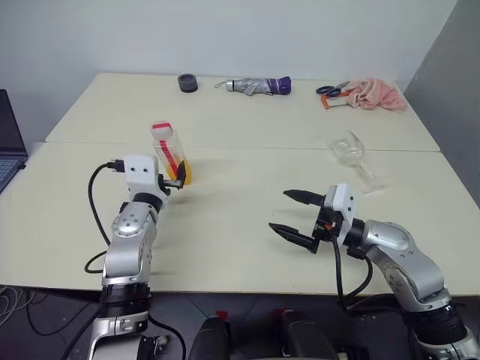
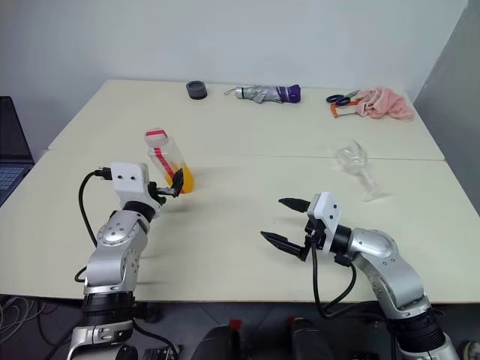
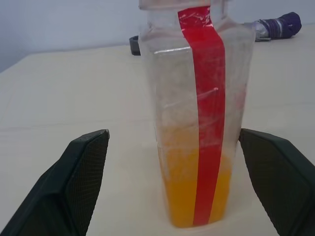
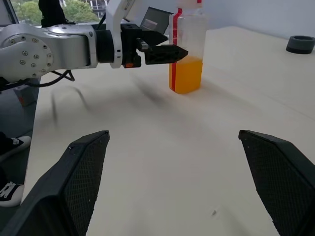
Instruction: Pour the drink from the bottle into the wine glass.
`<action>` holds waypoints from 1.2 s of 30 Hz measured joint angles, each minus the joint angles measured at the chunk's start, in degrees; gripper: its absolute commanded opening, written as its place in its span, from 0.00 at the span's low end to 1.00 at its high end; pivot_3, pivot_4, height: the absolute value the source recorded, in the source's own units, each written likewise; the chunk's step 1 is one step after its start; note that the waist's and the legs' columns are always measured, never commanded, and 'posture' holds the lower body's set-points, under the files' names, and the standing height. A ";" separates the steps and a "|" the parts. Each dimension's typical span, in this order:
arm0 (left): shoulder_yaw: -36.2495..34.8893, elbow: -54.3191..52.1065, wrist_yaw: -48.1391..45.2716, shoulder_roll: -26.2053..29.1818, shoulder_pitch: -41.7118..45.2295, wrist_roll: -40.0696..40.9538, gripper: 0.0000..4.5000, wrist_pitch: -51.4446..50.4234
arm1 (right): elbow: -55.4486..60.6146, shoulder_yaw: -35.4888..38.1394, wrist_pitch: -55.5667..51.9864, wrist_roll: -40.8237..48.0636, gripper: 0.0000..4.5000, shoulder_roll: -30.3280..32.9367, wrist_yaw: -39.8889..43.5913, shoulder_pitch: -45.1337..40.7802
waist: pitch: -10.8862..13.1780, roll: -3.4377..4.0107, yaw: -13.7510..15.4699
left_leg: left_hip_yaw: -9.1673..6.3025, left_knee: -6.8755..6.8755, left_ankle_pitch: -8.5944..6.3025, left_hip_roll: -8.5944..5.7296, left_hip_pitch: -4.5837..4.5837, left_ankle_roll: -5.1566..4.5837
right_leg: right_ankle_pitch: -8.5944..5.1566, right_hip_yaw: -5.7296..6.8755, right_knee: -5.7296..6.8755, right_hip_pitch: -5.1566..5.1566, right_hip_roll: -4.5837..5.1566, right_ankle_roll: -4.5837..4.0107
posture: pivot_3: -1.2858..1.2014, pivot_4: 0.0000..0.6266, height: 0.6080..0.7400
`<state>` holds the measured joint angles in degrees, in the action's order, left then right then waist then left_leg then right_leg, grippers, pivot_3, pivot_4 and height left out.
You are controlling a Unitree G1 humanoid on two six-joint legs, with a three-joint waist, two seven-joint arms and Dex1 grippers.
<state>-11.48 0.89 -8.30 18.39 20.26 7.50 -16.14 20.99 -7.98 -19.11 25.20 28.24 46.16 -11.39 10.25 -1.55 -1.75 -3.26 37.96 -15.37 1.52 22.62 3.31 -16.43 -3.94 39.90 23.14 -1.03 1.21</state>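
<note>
The bottle (image 1: 168, 147), clear with a white cap and a red strip, stands on the left half of the table. The orange drink (image 1: 185, 173) fills only its bottom part. My left gripper (image 1: 178, 177) is open at the bottle's base. In the left wrist view its fingers (image 3: 84, 179) flank the bottle (image 3: 197, 108) with a gap on the left only. My right gripper (image 1: 298, 216) hangs open and empty over the table's near middle, pointing left. The wine glass (image 1: 350, 148) is at the right, beyond it, bowl pointing away from its foot. It lies on its side.
Along the far edge lie a black round object (image 1: 187, 82), a folded umbrella (image 1: 259, 85), scissors (image 1: 331, 91) and a pink cloth (image 1: 376, 94). A laptop (image 1: 7, 142) pokes in at the left. A seam (image 1: 300, 148) runs across where two tabletops meet.
</note>
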 measured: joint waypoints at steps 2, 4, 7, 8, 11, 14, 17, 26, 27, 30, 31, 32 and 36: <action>0.03 1.11 0.02 0.00 1.30 -0.04 0.99 0.48 | 0.00 -0.04 0.00 -0.21 1.00 -0.01 -0.02 -0.17 | 0.00 0.00 0.00 | 0.00 0.00 0.00 0.00 0.00 0.00 | 0.00 0.00 0.00 0.00 0.01 0.00 | 0.52 0.24 1.00; 0.07 2.33 0.09 -0.02 2.57 -0.21 0.99 0.54 | 0.00 -0.05 -0.01 -0.42 1.00 -0.08 -0.04 -0.52 | 0.00 0.00 0.00 | -0.01 0.00 0.00 -0.01 0.00 0.00 | 0.00 0.01 0.01 0.00 0.01 0.00 | 0.52 0.24 1.00; 0.36 3.77 0.24 -0.19 4.54 -0.59 0.99 0.64 | 0.00 -0.07 -0.04 -0.69 1.00 -0.38 -0.09 -1.06 | 0.00 0.00 0.00 | -0.02 0.00 0.00 -0.01 0.01 0.00 | 0.00 0.02 0.00 0.00 0.01 0.00 | 0.52 0.24 1.00; 0.47 4.03 0.28 -0.39 5.11 -0.67 0.99 0.66 | 0.00 -0.07 -0.05 -0.76 1.00 -0.47 -0.10 -1.17 | 0.00 0.00 0.00 | -0.03 0.00 0.00 -0.01 0.02 0.00 | 0.00 0.02 0.00 0.00 0.02 0.00 | 0.52 0.24 1.00; 0.59 4.67 0.46 -1.33 6.67 -0.70 0.99 0.75 | -0.02 -0.09 -0.15 -1.08 1.00 -1.02 -0.13 -1.55 | 0.00 0.00 0.00 | -0.04 0.01 0.00 -0.01 0.04 0.01 | 0.01 0.04 0.01 0.01 0.04 0.00 | 0.52 0.24 1.00; 0.82 5.71 0.91 -1.97 8.23 -0.75 0.99 0.75 | -0.02 -0.08 -0.33 -1.10 1.00 -1.58 -0.13 -2.41 | 0.00 0.00 -0.02 | -0.04 0.01 0.00 -0.01 0.03 0.01 | 0.01 0.04 0.01 0.01 0.04 0.00 | 0.52 0.24 1.00; 0.83 6.54 1.49 -2.48 8.79 -0.75 0.99 0.73 | -0.02 -0.06 -0.47 -1.09 1.00 -1.78 -0.13 -2.89 | 0.00 0.00 -0.02 | -0.04 0.01 0.00 -0.01 0.04 0.01 | 0.01 0.04 0.01 0.02 0.04 0.00 | 0.52 0.24 1.00; 0.79 8.13 3.86 -2.98 10.10 -0.88 0.99 -0.11 | -0.04 -0.04 -1.11 -1.07 1.00 -2.10 -0.13 -3.24 | 0.00 0.00 -0.01 | -0.07 0.01 0.00 -0.01 0.05 0.01 | 0.01 0.07 0.02 0.02 0.08 0.00 | 0.52 0.24 1.00; 0.79 8.21 3.97 -2.98 10.19 -0.89 0.99 -0.28 | -0.04 -0.02 -1.21 -1.03 1.00 -2.16 -0.13 -3.31 | 0.00 0.00 -0.01 | -0.08 0.01 0.00 -0.01 0.05 0.01 | 0.01 0.07 0.02 0.02 0.08 0.00 | 0.52 0.24 1.00; 0.82 8.38 4.21 -2.98 10.63 -0.92 0.99 -0.96 | -0.04 -0.01 -1.43 -0.75 1.00 -2.51 -0.11 -3.33 | 0.00 0.00 0.00 | -0.08 0.01 0.00 -0.01 0.06 0.01 | 0.01 0.08 0.02 0.02 0.08 0.00 | 0.52 0.24 1.00; 0.82 8.40 4.25 -2.98 10.82 -0.93 0.99 -1.06 | -0.04 -0.01 -1.47 -0.44 1.00 -2.63 -0.09 -3.43 | 0.00 0.00 0.00 | -0.08 0.01 0.00 -0.01 0.06 0.01 | 0.01 0.08 0.02 0.02 0.08 0.00 | 0.52 0.24 1.00; 0.84 8.41 4.32 -2.98 11.06 -0.93 0.99 -1.14 | -0.04 0.01 -1.48 -0.06 1.00 -2.84 -0.07 -3.73 | 0.00 0.00 0.00 | -0.08 0.01 0.00 -0.01 0.06 0.01 | 0.01 0.08 0.02 0.02 0.08 0.00 | 0.52 0.24 1.00; 0.88 8.43 4.40 -2.98 11.63 -0.94 0.99 -1.30 | -0.03 0.07 -1.48 0.79 1.00 -3.48 -0.03 -5.43 | 0.00 0.00 -0.01 | -0.09 0.01 0.00 -0.01 0.06 0.01 | 0.02 0.09 0.03 0.02 0.08 0.00 | 0.52 0.24 1.00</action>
<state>-10.60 9.31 -3.90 15.42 31.90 6.56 -17.44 20.96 -7.91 -20.59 25.99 24.76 46.13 -16.82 10.25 -1.55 -1.76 -3.34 37.97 -15.37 1.52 22.68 3.31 -16.41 -3.85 39.92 23.16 -0.95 1.20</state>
